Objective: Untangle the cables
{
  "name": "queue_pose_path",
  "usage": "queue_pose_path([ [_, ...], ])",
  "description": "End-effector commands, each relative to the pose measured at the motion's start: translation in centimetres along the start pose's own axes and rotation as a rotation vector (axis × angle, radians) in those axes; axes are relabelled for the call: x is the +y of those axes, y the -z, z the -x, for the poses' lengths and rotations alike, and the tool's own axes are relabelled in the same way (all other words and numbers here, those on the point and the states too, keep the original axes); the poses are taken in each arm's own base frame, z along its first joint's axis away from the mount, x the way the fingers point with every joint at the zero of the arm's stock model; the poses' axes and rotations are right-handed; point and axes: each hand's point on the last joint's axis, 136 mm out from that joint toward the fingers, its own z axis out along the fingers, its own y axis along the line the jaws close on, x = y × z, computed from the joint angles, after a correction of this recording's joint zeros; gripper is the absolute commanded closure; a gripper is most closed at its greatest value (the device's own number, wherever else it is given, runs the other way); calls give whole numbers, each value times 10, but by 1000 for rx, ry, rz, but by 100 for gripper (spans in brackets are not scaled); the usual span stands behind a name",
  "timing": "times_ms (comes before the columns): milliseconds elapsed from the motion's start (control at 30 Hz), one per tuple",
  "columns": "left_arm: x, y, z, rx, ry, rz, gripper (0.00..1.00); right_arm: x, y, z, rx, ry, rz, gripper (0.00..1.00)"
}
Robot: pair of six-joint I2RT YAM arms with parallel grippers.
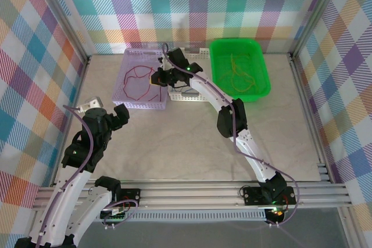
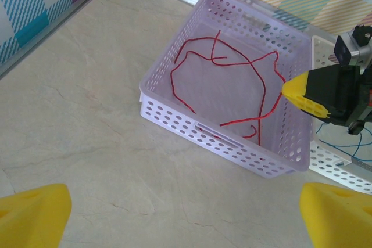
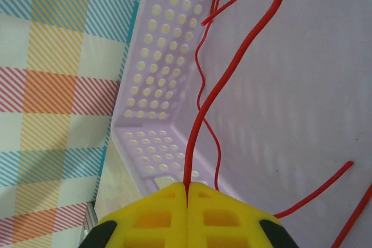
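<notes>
Over the lilac basket [image 1: 139, 105], outstretched right end effector [image 3: 187, 187] pinches red cable [image 3: 196, 126]; left end effector [image 1: 121, 114] gapes empty.

All views are brightly, evenly lit by soft, diffuse light. In the top view only faint, soft-edged shadows are cast on the bench [image 1: 186, 143] under the arms. The fingertips [image 2: 32, 216] of the left tool [image 2: 186, 216], at the lower corners, are blurred. The right tool [image 3: 187, 189], at the bottom edge, is softened, while the red cable [image 3: 202, 114] above it is rendered sharply.

Marbled beige table [image 1: 174, 143] with lilac basket [image 1: 139, 106], white basket [image 1: 187, 97] and green basket [image 1: 239, 41] side by side
</notes>
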Motion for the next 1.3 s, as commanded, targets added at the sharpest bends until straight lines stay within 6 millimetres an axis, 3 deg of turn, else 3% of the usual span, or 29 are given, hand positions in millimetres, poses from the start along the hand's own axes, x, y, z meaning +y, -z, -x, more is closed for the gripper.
queue_pose_path([
  [0, 1, -1, 1, -16, 12, 5, 0, 5, -4, 12, -61, 10, -3, 100],
  [233, 1, -1, 1, -16, 10, 8, 0, -37, -17, 0, -46, -37, -121, 100],
  [467, 2, -2, 1, -15, 9, 12, 0, -54, -25, -9, -21, -52, -157, 100],
  [1033, 2, -3, 0, -9, 4, 16, 0, -42, -21, -10, -13, -38, -139, 100],
  [1267, 2, -3, 0, -8, 4, 16, 0, -30, -13, -5, -28, -20, -134, 90],
])
